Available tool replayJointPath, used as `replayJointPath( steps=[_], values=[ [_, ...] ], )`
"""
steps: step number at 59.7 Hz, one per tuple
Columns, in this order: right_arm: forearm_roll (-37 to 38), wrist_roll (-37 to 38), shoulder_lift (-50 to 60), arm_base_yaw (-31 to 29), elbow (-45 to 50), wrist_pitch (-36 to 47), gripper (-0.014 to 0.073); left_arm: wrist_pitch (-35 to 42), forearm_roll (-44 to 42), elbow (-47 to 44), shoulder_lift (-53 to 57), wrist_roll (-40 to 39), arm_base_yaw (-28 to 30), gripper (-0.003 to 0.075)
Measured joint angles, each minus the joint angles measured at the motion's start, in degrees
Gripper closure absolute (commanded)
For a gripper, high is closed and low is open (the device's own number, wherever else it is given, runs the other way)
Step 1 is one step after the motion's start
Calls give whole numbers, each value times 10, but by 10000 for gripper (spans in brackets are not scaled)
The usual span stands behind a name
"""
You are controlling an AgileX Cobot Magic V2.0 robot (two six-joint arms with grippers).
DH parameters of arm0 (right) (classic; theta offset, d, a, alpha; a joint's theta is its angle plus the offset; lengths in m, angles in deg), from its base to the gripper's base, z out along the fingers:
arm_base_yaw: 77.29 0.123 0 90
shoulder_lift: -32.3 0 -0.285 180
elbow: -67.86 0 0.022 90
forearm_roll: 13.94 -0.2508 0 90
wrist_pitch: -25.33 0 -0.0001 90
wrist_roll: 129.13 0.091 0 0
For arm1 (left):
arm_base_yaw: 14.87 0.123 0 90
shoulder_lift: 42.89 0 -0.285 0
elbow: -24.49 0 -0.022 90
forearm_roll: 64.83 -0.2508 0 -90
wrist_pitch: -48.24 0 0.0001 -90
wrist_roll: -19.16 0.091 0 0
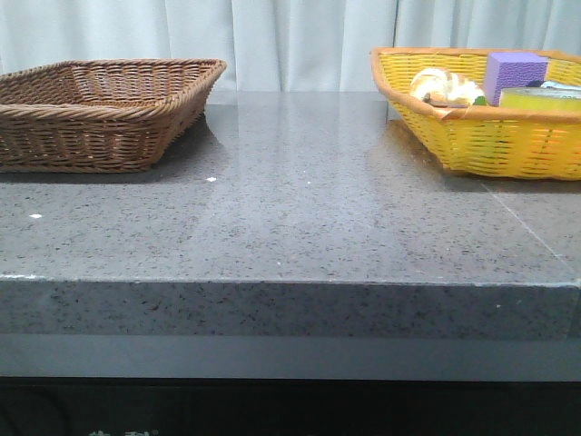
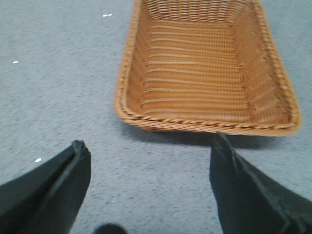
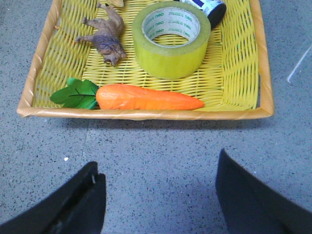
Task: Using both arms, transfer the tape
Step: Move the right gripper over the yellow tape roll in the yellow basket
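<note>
The tape, a wide yellow roll with a pale core and green print, lies flat in the yellow basket beside a carrot and a toy animal. In the right wrist view my right gripper hangs open over bare grey tabletop, just outside the basket's near rim and well short of the tape, holding nothing. My left gripper is open too and holds nothing. It is above the tabletop, in front of the brown wicker basket, which has nothing in it. Neither arm shows in the front view.
The yellow basket stands at the table's back right and the brown basket at the back left. Around the tape lie an orange carrot, a brown toy animal and a dark can. A purple block sticks up above the rim.
</note>
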Motion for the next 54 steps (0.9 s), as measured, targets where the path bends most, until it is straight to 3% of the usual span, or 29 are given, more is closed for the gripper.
replayJointPath(
  steps=[25,40,54],
  values=[
    [0,0,0,0,0,0,86,39,29,0,0,34,-175,227],
    [22,27,-18,-24,-17,9,86,39,29,0,0,34,-187,227],
    [28,37,-127,-43,-106,-2,86,39,29,0,0,34,-187,227]
  ],
)
